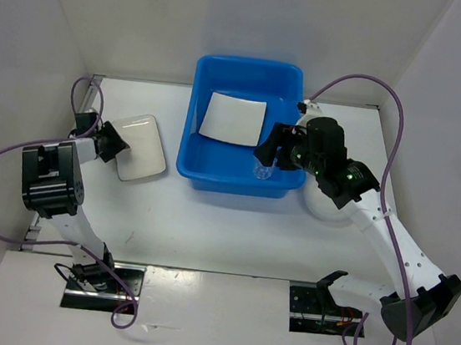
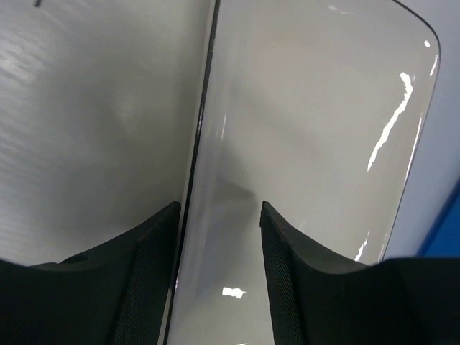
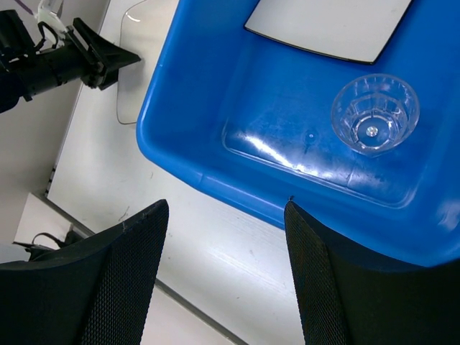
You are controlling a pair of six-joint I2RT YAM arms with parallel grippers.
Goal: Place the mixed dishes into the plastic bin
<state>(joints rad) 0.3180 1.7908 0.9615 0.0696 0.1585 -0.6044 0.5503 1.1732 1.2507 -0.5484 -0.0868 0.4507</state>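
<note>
The blue plastic bin (image 1: 196, 147) stands mid-table. Inside it lie the square white plate with a dark rim (image 1: 233, 118) and the small clear cup (image 1: 263, 171), upright near the front right corner. My right gripper (image 1: 268, 150) hovers open and empty above that corner; in its wrist view (image 3: 224, 208) the cup (image 3: 374, 115) and square plate (image 3: 330, 25) sit in the bin (image 3: 187, 108). My left gripper (image 1: 122, 149) is open, its fingers astride the left edge of the white rounded-rectangle plate (image 1: 143, 147), as seen in the left wrist view (image 2: 219, 208) with the plate (image 2: 309, 144). The black plate is out of view.
A translucent round dish (image 1: 327, 205) lies right of the bin, partly under my right arm. White walls enclose the table on the left, back and right. The bin's blue wall (image 2: 447, 230) shows beyond the rounded plate. Cables trail from both arms.
</note>
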